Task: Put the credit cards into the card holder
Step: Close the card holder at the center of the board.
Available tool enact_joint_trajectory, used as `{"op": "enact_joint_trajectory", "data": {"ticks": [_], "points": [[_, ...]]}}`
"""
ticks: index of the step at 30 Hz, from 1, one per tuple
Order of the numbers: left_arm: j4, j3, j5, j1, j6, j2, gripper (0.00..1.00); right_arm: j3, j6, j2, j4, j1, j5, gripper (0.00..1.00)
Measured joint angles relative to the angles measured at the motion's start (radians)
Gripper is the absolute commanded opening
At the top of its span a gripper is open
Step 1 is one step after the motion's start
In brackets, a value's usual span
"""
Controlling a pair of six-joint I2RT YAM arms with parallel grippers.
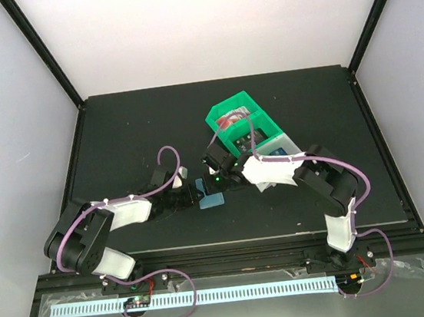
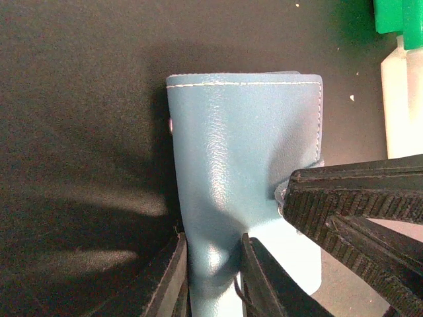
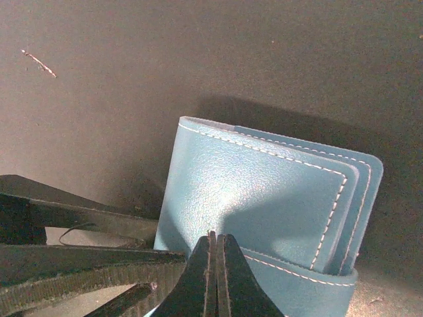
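- Your card holder (image 1: 212,200) lies folded on the dark worktop (image 1: 131,130), just toward the near edge from the middle.
- Your left pincer (image 2: 213,267) sits at 9 o'clock of it and grips the holder's edge, the leather bunched between the two fingers.
- Your right pincer (image 3: 216,241) reaches in from 1 o'clock, fingers pressed together, tips on the holder's face, at the stitched pocket edge. You cannot tell if a flap is caught.
- The green bin (image 1: 242,97) stands near, at 1 o'clock, with red-and-white shapes inside, too small to name.
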Motion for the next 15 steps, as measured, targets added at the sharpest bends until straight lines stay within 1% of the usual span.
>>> {"op": "enact_joint_trajectory", "data": {"ticks": [10, 15], "points": [[0.002, 0.006, 0.000, -0.002, 0.002, 0.007, 0.23, -0.081, 0.025, -0.061, 0.052, 0.003, 0.000, 0.01], [0.004, 0.009, 0.000, -0.002, 0.003, 0.011, 0.23, -0.085, 0.027, -0.061, 0.060, 0.006, -0.009, 0.01]]}}
